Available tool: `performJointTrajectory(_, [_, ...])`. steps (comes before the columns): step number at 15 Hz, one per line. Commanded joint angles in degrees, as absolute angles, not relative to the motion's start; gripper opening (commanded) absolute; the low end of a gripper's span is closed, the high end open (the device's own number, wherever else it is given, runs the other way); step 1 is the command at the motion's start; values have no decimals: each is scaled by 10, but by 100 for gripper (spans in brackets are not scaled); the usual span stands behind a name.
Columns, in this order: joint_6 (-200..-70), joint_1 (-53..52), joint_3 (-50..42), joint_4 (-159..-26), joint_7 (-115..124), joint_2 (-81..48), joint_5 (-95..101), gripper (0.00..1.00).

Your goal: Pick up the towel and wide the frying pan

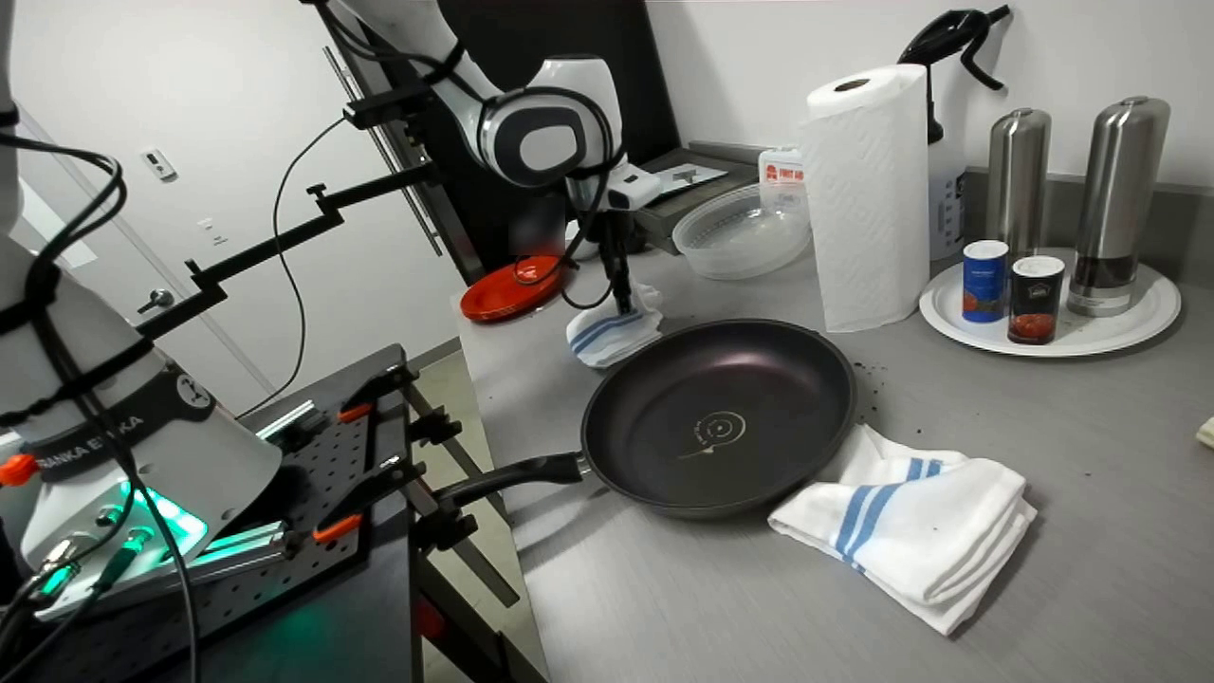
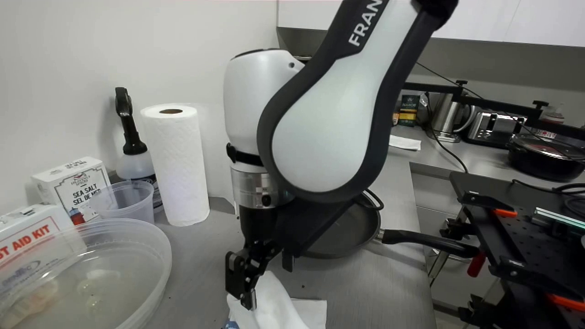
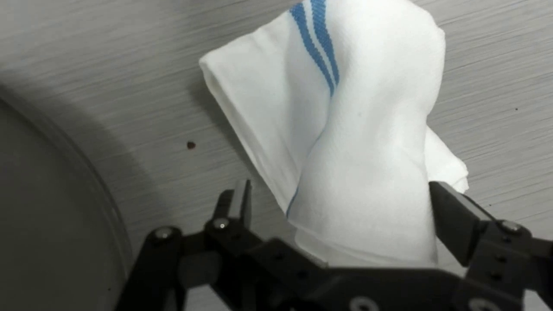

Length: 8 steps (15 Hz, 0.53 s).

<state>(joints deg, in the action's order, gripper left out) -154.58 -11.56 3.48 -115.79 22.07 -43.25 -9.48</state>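
Gripper (image 3: 339, 190) spread wide, low over the counter (image 1: 721, 607), with a fold of the towel (image 3: 367, 142) between its fingers (image 3: 239, 203).

Its jaws are well parted: in the wrist view one finger is clear of the cloth, the other is right at its side, and whether it touches cannot be told. The towel, white with blue stripes, lies bunched on the counter, in from the edge facing the robot's stand (image 1: 322, 626). Near it, with a strip of counter between, the pan (image 1: 702, 398) sits flat, its handle (image 1: 522, 477) reaching out past that same edge. A bigger towel (image 1: 920, 541) lies folded just beside the pan's rim, on the side away from the gripper. Toward the edge along the wall (image 1: 740, 76) stand a paper roll (image 1: 863, 199), a clear bowl (image 1: 726, 258) and a white plate (image 1: 1155, 308) with shakers (image 1: 984, 285).
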Motion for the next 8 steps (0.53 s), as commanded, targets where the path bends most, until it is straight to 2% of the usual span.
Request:
performJointTrajectory(1, [-1548, -108, 18, -1190, 177, -387, -77, 100])
performJointTrajectory(8, [-1539, -49, 13, -1233, 84, -299, -70, 100])
